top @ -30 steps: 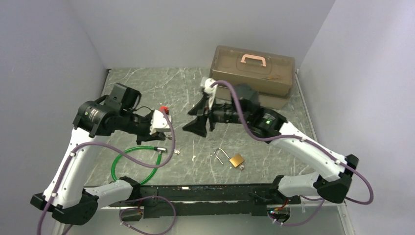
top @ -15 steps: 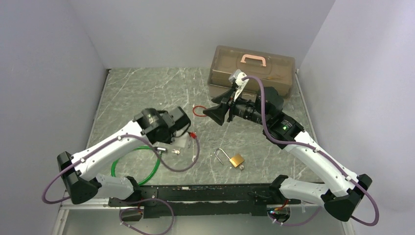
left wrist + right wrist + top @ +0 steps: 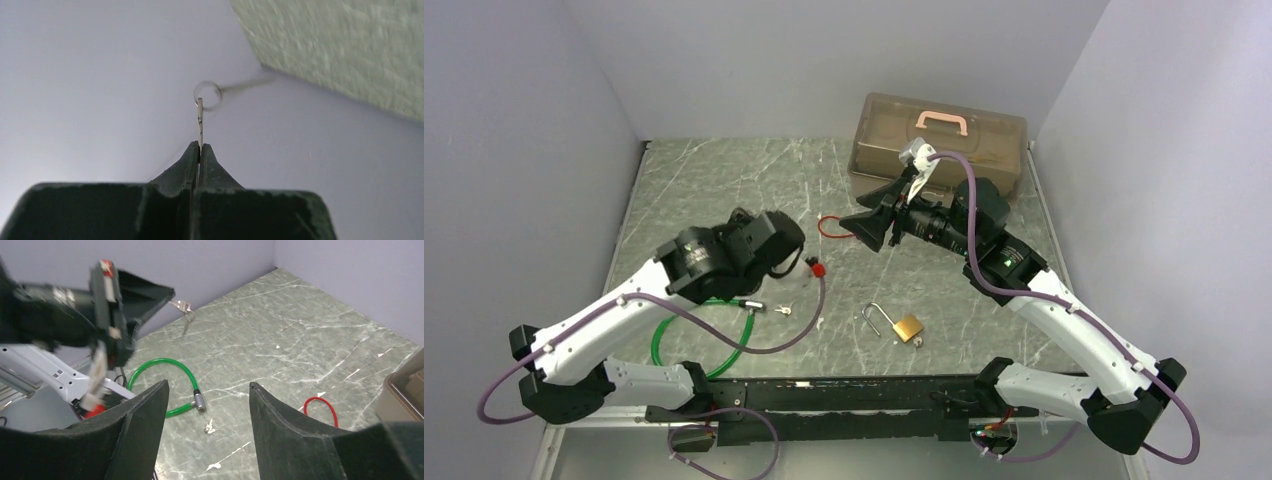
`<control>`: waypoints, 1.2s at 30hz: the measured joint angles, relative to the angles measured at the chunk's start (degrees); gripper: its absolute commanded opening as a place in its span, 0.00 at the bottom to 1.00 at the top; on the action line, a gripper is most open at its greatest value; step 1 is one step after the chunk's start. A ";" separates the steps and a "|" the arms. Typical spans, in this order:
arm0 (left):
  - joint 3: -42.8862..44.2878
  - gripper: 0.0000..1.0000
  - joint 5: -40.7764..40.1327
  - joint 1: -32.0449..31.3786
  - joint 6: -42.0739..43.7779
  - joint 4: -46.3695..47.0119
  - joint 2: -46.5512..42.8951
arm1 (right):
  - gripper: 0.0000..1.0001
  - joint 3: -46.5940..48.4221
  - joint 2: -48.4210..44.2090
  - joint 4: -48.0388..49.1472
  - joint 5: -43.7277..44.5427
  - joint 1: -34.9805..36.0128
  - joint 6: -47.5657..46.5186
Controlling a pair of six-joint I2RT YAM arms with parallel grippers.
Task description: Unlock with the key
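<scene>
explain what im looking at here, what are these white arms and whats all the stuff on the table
These are two robot arms bolted to a table edge, each ending in a two-finger gripper. One picture comes from a camera above. The other two come from cameras on the wrists, looking out past the fingers. The left gripper is shut on a key with a ring, held in the air. The right gripper is open and empty. On the table lie a brass padlock, a green cable lock, a red loop, some spare keys and a brown toolbox.
</scene>
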 measured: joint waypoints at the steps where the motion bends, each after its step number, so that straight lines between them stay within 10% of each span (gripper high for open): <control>1: 4.26 0.00 2.93 -0.26 -0.74 -1.25 1.18 | 0.62 0.00 -0.02 0.13 -0.02 0.00 0.20; 21: 30.99 0.00 45.57 -1.31 -23.78 -20.50 6.25 | 0.82 -8.24 4.44 18.23 -14.21 -0.11 8.48; 36: 31.82 0.00 57.70 5.07 -31.58 -21.62 5.46 | 0.65 -7.61 7.45 28.41 -22.49 7.85 8.44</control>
